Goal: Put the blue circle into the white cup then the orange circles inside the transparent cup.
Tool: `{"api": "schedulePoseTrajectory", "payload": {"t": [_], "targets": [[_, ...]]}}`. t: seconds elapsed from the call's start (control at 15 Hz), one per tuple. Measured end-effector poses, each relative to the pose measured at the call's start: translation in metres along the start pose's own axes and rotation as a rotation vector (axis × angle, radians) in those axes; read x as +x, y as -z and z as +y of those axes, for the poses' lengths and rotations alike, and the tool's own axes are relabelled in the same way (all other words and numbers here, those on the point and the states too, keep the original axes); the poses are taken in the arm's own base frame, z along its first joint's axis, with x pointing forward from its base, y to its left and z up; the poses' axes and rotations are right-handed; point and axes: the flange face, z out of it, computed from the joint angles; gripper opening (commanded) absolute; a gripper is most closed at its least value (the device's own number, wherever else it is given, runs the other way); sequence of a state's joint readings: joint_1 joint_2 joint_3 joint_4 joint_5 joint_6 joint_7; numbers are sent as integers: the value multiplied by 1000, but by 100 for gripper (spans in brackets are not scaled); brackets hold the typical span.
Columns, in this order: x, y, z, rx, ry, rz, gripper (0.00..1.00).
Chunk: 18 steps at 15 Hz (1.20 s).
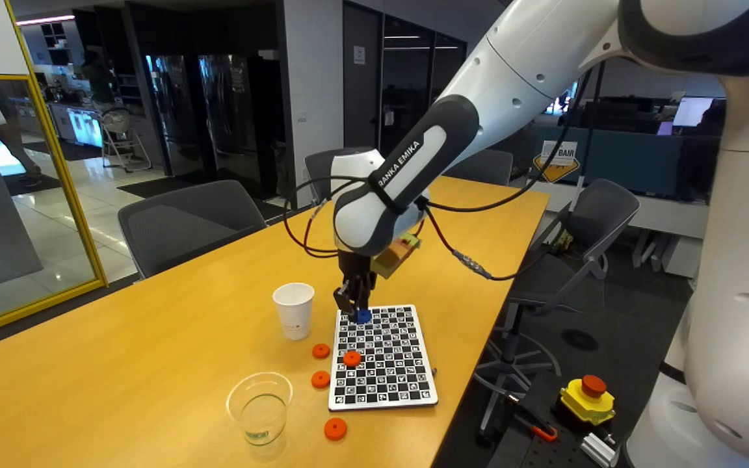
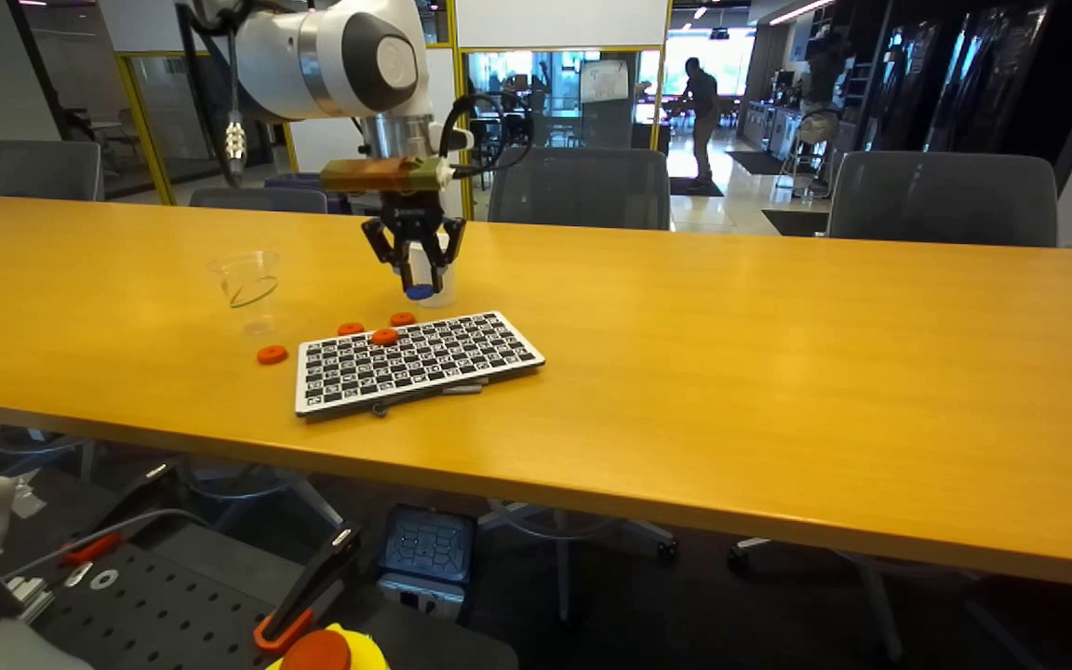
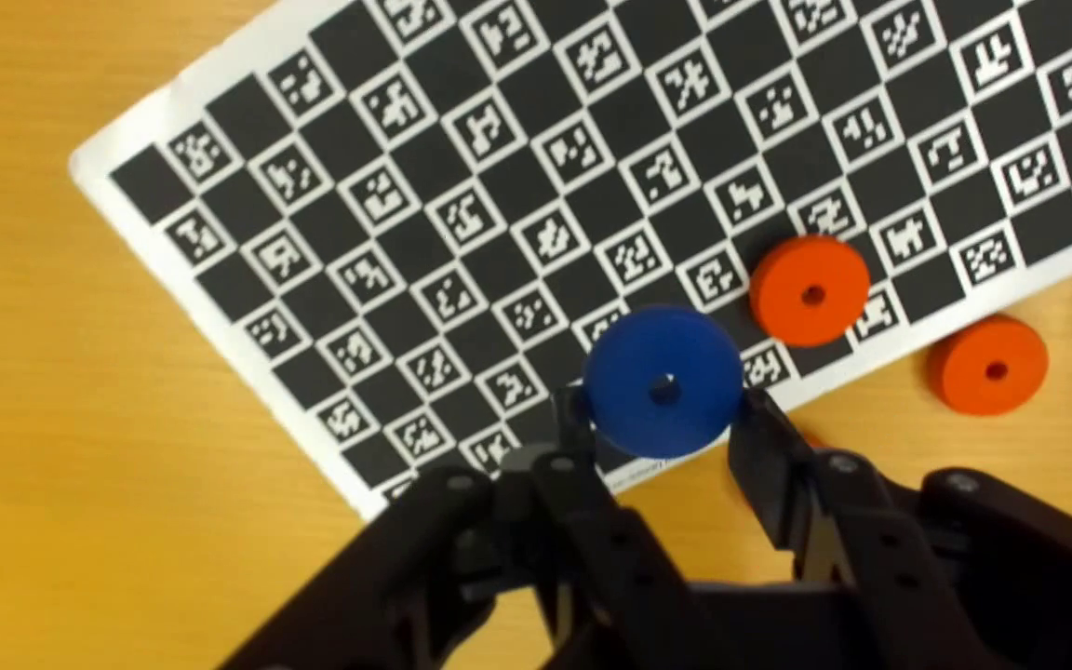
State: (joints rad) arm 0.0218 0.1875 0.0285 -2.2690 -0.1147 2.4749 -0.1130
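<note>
Yellow table [image 2: 778, 372] below; the gripper [image 2: 422, 283] holds the blue disc [image 3: 663, 354] between its fingertips.
In an exterior view, the gripper partly hides the white cup [image 2: 445, 296]; the clear cup [image 2: 250, 279] shows faintly.

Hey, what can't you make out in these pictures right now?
Wrist view: most of one orange circle, hidden behind the gripper.
Wrist view: part of the checkered board, cut off by the top and right edges.
In an exterior view: part of the white cup, hidden behind the gripper.
In an exterior view: print on that cup, too small to read.
</note>
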Motion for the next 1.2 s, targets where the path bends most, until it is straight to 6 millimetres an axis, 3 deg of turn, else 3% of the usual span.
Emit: {"api": "schedulePoseTrajectory", "payload": {"t": [0.2, 0.4, 0.87, 1.2], "targets": [[33, 30, 12, -11, 18, 25, 25], [64, 44, 21, -16, 51, 38, 25], [122, 41, 18, -6, 143, 60, 25], [147, 42, 7, 10, 202, 70, 25]]}}
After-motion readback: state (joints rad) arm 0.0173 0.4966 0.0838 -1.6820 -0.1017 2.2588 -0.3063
